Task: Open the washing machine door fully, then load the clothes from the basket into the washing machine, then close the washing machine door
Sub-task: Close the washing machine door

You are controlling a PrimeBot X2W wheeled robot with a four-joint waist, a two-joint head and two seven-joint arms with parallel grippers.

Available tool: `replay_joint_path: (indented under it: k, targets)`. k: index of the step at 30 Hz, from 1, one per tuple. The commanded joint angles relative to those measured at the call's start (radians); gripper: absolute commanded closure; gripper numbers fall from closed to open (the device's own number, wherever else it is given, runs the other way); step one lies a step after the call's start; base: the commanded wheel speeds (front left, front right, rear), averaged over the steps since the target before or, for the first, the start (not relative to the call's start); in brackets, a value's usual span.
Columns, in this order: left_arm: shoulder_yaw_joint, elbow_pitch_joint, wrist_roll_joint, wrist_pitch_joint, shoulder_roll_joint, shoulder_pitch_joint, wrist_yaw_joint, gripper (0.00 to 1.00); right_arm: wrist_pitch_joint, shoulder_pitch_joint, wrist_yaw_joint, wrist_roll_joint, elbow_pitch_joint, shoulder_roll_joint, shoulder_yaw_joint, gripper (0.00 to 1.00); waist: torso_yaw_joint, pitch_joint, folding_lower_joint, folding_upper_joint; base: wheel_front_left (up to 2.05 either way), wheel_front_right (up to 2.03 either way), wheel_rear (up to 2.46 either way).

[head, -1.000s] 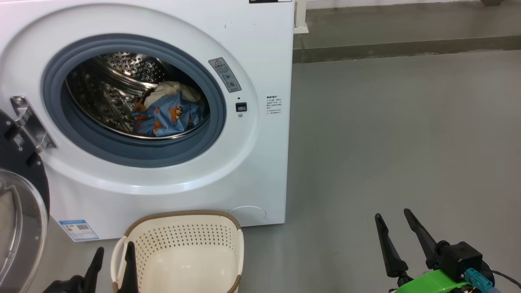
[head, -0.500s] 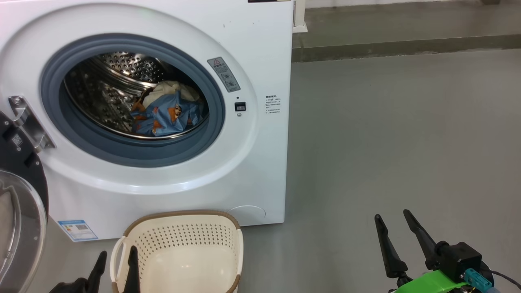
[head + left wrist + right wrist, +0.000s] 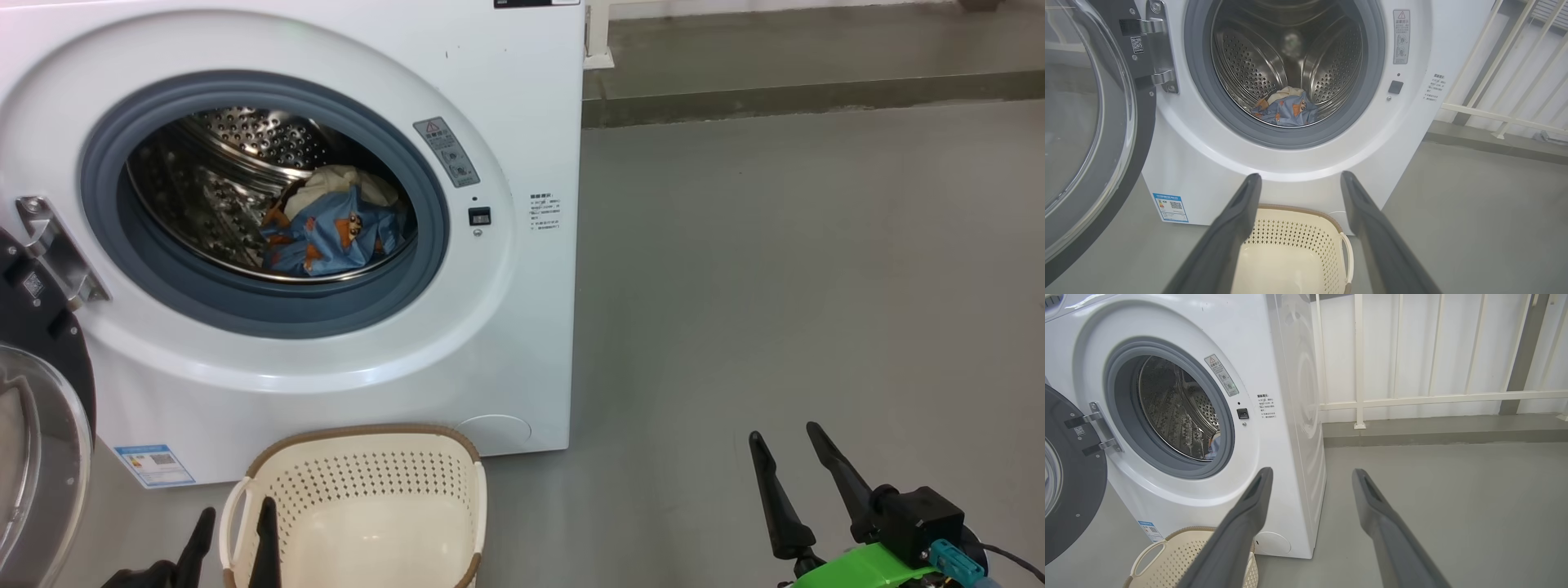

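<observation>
The white washing machine [image 3: 522, 122] stands with its round door [image 3: 37, 408] swung wide open to the left, glass bowl facing out. Blue and cream clothes [image 3: 339, 224] lie inside the steel drum, also seen as clothes [image 3: 1286, 110] in the left wrist view. The cream basket [image 3: 359, 506] sits on the floor before the machine with nothing in it. My left gripper [image 3: 233, 535] is open at the basket's left handle, fingers empty. My right gripper [image 3: 788, 465] is open over bare floor to the right of the machine.
Grey floor [image 3: 775, 286] stretches to the right of the machine. A white railing [image 3: 1412, 398] on a low kerb runs behind it. The open door [image 3: 1090, 134] takes up the space left of the machine front.
The head view has shifted slightly, so the machine sits a little further left and lower. Neither gripper nor any thing has visibly moved.
</observation>
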Motion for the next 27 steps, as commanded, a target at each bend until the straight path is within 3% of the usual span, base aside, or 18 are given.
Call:
replay_joint_path:
  k: [1, 10, 27]
  targets:
    - [0.038, -0.016, 0.014, -0.014, 0.009, -0.047, -0.002, 0.00, -0.005, -0.029, 0.002, 0.002, -0.021, -0.001, 0.029, 0.00, 0.000, 0.000, 0.0000, 0.0000, 0.00, 0.00, 0.00]
    - [0.045, 0.014, 0.042, -0.014, 0.015, -0.053, 0.002, 0.00, -0.005, -0.032, 0.002, 0.006, -0.017, -0.001, 0.035, 0.00, 0.000, 0.002, 0.0000, 0.0000, -0.31, 0.33, -0.02]
    - [0.058, 0.023, 0.065, -0.014, 0.009, -0.060, -0.010, 0.00, -0.005, -0.033, 0.002, 0.007, -0.015, -0.001, 0.048, 0.00, 0.002, 0.006, 0.0000, 0.0000, -1.43, 1.43, 0.00]
